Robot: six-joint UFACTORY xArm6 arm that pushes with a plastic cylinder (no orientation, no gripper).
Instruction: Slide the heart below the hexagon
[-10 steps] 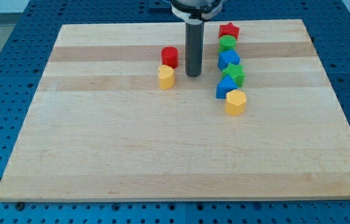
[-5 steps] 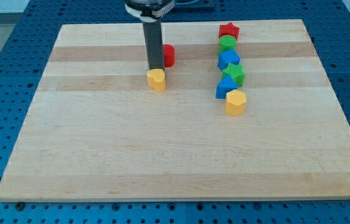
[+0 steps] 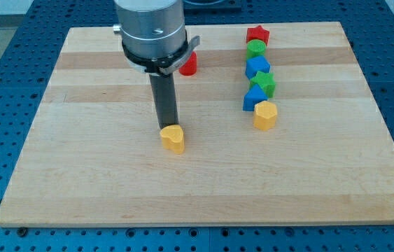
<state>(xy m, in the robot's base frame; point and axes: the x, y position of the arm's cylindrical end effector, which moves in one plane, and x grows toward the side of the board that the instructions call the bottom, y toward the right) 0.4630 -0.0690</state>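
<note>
Camera view: no pincer on rig, only rod. My tip [image 3: 168,127] touches top edge of yellow heart [image 3: 173,138], mid-board. Yellow hexagon [image 3: 265,115] well right. Heart not yet below hexagon; rightward slide left. Versus half second earlier: heart pushed toward view's bottom.

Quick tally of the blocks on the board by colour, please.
Yellow: 2, heart at my tip, hexagon
Red: 2, star, partly hidden block
Green: 2
Blue: 2
Total: 8
</note>
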